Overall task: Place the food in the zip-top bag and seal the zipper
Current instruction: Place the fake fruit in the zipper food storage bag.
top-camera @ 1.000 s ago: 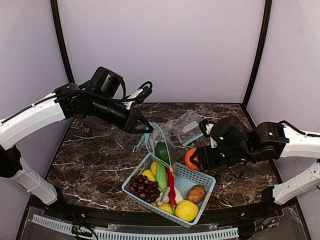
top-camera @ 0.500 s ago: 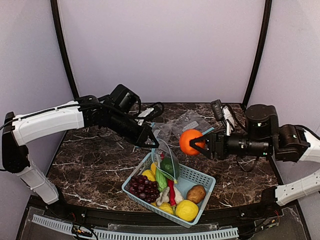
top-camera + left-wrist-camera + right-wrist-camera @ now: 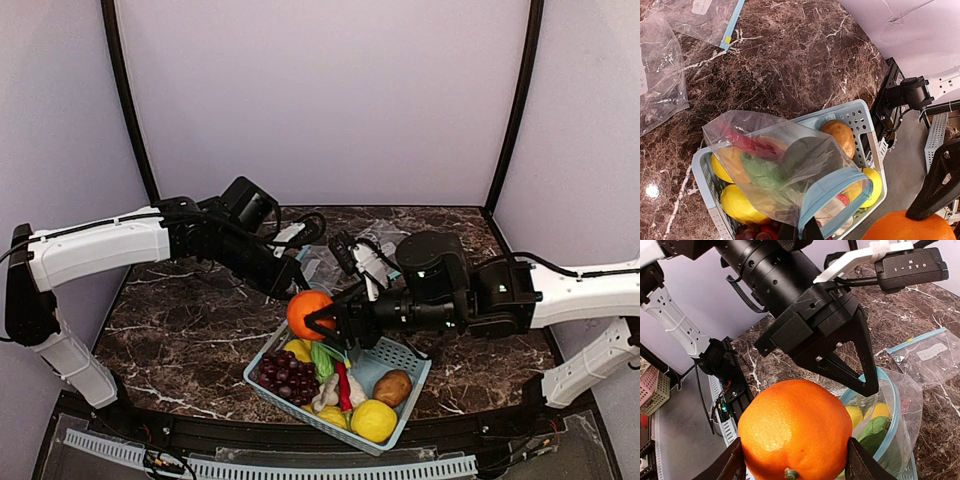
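One fruit in play: right gripper (image 3: 318, 322) is clamped on the orange (image 3: 309, 313), just beside the mouth of the zip-top bag (image 3: 790, 165). Left gripper (image 3: 868, 388) is pinched shut on the bag's rim, hanging it over the basket (image 3: 410, 385). Step imo: loading. Next move needs the orange centred over the opening, then lowered in before release; clearance looks tight. Bag's clear and crumpled, w/ the light blue zipper (image 3: 835, 187) bowed into an open loop. Smth green inside, I think.
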Tool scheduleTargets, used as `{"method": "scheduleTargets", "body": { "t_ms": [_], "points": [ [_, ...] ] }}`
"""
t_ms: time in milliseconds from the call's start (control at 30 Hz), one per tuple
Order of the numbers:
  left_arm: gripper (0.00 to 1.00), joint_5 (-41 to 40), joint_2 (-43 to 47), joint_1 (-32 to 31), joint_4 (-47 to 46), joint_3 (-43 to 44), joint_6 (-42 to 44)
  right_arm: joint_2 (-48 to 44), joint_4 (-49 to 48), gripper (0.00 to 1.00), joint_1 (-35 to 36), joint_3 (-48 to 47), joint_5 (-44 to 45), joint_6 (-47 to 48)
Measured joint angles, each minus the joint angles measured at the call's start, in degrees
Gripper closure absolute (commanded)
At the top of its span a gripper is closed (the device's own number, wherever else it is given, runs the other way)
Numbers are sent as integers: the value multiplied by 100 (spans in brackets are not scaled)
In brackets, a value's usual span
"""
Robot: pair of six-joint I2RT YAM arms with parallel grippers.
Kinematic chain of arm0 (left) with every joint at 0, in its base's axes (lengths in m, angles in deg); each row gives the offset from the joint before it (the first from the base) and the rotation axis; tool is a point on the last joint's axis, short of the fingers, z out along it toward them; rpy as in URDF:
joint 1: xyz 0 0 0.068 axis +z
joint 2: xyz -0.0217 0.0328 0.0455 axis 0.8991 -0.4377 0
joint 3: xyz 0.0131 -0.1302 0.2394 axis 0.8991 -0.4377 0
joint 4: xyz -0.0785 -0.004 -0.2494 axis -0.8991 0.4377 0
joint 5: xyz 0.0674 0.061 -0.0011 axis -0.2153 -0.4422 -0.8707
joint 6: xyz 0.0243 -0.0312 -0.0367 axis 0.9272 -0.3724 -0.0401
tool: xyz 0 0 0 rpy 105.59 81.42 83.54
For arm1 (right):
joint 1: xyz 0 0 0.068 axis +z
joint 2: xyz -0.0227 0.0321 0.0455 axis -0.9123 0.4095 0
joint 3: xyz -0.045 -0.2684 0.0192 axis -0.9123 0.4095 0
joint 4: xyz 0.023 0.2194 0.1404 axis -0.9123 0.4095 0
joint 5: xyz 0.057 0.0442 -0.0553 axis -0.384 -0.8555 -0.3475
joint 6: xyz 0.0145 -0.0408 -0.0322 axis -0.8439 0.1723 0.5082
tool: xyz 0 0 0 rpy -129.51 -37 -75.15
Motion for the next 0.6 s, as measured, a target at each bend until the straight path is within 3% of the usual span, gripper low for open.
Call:
{"method": "scheduleTargets", "body": {
  "t_ms": [600],
  "points": [
    [99, -4, 0, 87, -55, -105, 31, 1158, 1187, 59, 4, -625, 1937, -380]
  ]
}}
